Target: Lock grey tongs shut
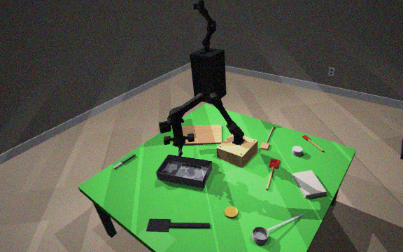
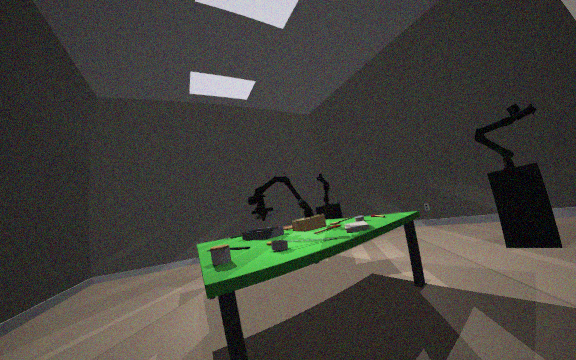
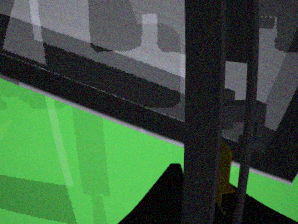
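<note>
My gripper [image 1: 180, 152] [image 2: 261, 215] [image 3: 183, 173] is shut on the grey tongs and points down above the back edge of the roasting tin. The tongs [image 3: 202, 75] show in the wrist view as two long dark arms, close together and nearly parallel, running between the fingers; a small yellow part sits beside them. In the top and exterior views the tongs blend into the dark gripper, and I cannot tell which way their tips point or whether the lock holds. The roasting tin [image 1: 158, 176] [image 3: 75, 93] is below. The wooden board [image 1: 208, 134] lies flat behind it, partly hidden by the arm.
The arm's wooden base block [image 1: 231, 155] stands right of the tin. A green-handled tool [image 1: 124, 161] lies left of it. A black spatula [image 1: 159, 225], a yellow disc [image 1: 231, 212] and a ladle [image 1: 260, 236] are toward the front. Red-headed tools and a pale block [image 1: 309, 183] lie right.
</note>
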Tool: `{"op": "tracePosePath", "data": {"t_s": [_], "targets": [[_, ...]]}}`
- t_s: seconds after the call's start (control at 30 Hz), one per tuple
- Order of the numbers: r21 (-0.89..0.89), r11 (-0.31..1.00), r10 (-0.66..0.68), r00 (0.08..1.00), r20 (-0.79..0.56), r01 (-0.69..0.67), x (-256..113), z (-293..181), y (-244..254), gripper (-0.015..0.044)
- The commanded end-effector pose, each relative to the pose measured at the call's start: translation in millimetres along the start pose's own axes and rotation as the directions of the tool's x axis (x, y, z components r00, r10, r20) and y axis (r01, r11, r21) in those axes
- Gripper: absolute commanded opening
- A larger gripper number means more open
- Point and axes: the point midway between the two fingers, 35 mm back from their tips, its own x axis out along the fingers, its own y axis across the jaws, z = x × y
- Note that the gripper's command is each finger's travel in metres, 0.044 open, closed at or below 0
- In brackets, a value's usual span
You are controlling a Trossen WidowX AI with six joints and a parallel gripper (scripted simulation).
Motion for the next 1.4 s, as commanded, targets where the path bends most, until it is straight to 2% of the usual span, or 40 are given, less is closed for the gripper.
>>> {"op": "tracePosePath", "data": {"t_s": [0.0,0.43,0.7,0.83,1.07,1.37], "targets": [[-0.087,0.996,-0.011,1.000,0.002,0.011,-4.0,-24.9,-3.3,-0.0150],[-0.330,0.944,-0.015,1.000,-0.005,0.013,-6.1,-98.7,-3.5,-0.0150],[-0.336,0.942,-0.015,1.000,-0.005,0.013,-6.2,-102.8,-3.1,-0.0150],[-0.248,0.969,-0.015,1.000,-0.006,0.013,-6.2,-107.2,-2.4,-0.0150],[0.029,0.999,-0.014,1.000,-0.007,0.015,-5.9,-120.6,-0.2,-0.0150],[0.380,0.925,-0.014,1.000,-0.008,0.016,-5.7,-137.7,3.3,-0.0150]]}}
